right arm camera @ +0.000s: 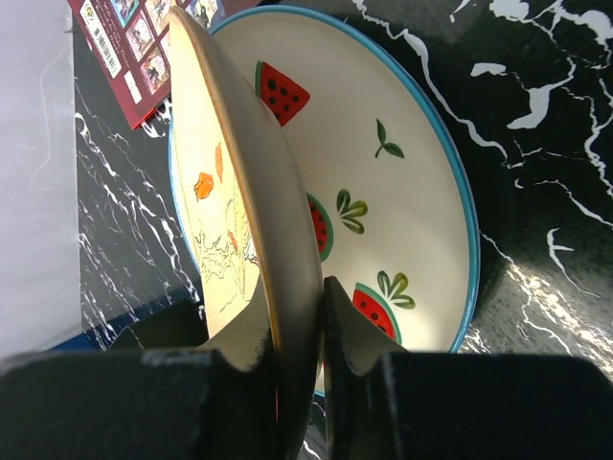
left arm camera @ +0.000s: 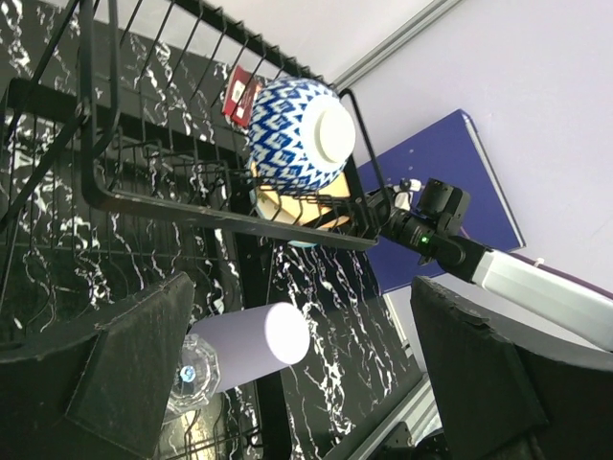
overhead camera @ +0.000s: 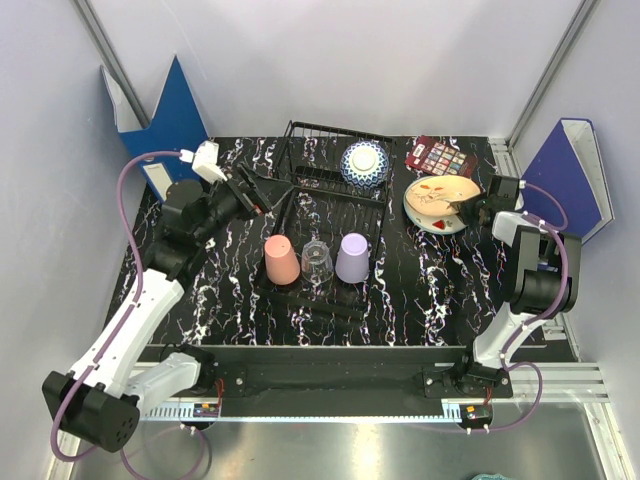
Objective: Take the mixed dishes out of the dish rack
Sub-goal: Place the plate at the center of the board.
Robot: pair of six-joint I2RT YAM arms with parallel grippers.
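Note:
The black wire dish rack (overhead camera: 330,200) lies mid-table. A blue-and-white bowl (overhead camera: 364,161) rests in its far basket. Upside down on its near part stand a salmon-pink cup (overhead camera: 281,259), a clear glass cup (overhead camera: 317,262) and a lavender cup (overhead camera: 353,257). My left gripper (overhead camera: 262,193) hovers open at the rack's left side; its wrist view shows the bowl (left arm camera: 297,134) and lavender cup (left arm camera: 254,347). To the right of the rack, my right gripper (right arm camera: 302,326) is shut on the rim of the cream orange-patterned plate (right arm camera: 244,192), tilted over the white watermelon plate (right arm camera: 402,192).
A dark red palette of coloured squares (overhead camera: 440,157) lies behind the plates. Blue binders stand at the far left (overhead camera: 170,115) and at the right edge (overhead camera: 570,170). Grey walls close in the table on three sides.

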